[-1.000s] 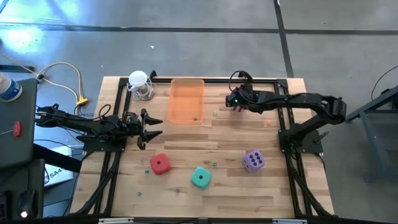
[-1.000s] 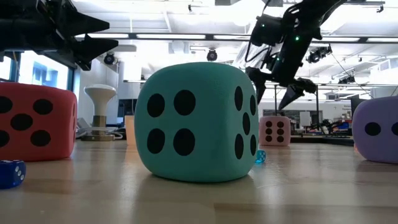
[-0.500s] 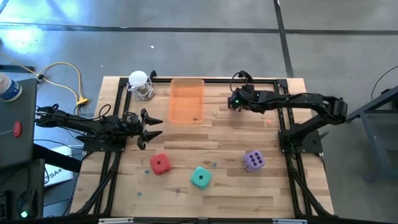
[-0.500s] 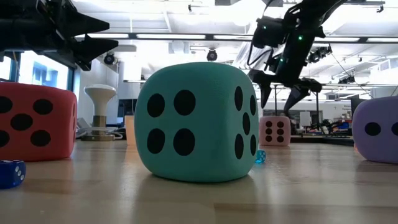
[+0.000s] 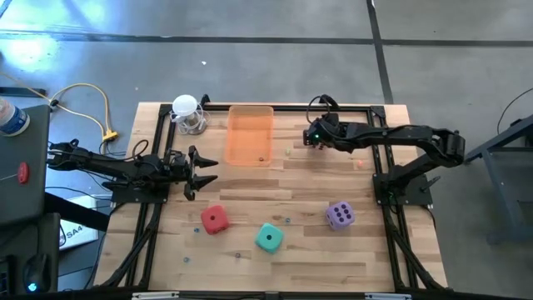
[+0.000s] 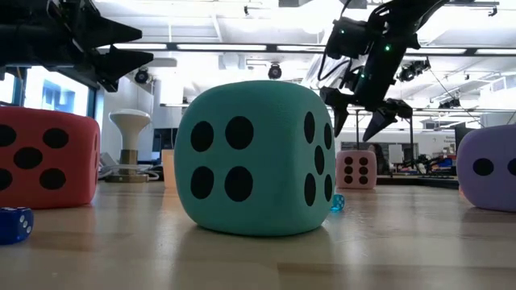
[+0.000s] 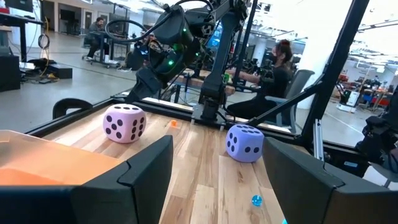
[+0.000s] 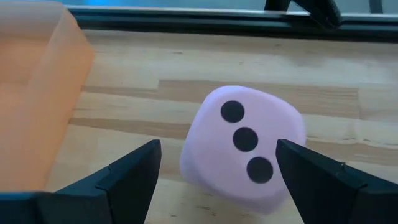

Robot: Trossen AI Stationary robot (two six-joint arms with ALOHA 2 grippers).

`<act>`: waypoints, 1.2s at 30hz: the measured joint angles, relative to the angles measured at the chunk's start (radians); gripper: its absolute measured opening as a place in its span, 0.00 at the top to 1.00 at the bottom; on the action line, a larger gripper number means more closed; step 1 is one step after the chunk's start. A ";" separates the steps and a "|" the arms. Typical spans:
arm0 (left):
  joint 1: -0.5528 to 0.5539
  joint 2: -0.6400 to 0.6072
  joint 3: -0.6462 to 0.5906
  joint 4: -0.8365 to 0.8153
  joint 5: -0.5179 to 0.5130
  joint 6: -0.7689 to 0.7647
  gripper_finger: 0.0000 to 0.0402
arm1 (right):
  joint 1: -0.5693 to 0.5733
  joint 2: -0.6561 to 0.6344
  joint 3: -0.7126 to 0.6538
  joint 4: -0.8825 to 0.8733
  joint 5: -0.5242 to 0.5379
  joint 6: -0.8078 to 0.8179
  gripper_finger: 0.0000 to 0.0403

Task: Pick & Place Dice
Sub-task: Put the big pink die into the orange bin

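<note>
The pink die [image 8: 245, 149] rests on one face on the wood at the far right, just right of the orange tray [image 5: 250, 133]. My right gripper [image 6: 359, 121] hangs open above it, pointing slantwise down, one finger on either side and clear of it. In the high view that gripper [image 5: 310, 138] hides the pink die. The red die [image 5: 214, 219], the teal die [image 5: 268, 237] and the purple die [image 5: 339, 215] sit on the near half of the table. My left gripper [image 5: 210, 169] waits open at the left, held level above the table with nothing in it.
A white jar-like object [image 5: 188, 113] stands at the far left corner beside the tray. Tiny blue dice [image 6: 14, 223] and beads lie scattered on the near boards. Black frame rails [image 5: 333, 108] run along the table's edges. People sit at desks beyond the table [image 7: 280, 62].
</note>
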 joint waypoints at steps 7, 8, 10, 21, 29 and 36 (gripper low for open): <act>0.000 0.000 0.000 -0.001 0.000 0.000 0.40 | -0.002 0.000 0.000 0.000 0.005 -0.015 0.23; 0.000 0.000 0.000 -0.001 0.000 0.000 0.40 | -0.002 0.000 0.000 0.000 0.013 -0.030 0.23; 0.000 0.000 0.000 -0.002 0.000 0.000 0.40 | -0.002 0.000 0.000 0.001 0.022 -0.075 0.21; 0.000 0.000 0.000 -0.002 0.000 0.000 0.40 | 0.000 0.000 0.000 0.052 0.013 -0.123 0.03; 0.000 0.000 0.000 -0.002 0.000 0.000 0.40 | 0.000 0.000 0.000 0.050 0.023 -0.031 0.04; 0.000 0.000 0.000 -0.005 0.000 0.000 0.40 | 0.000 0.000 0.000 -0.005 0.039 0.088 0.04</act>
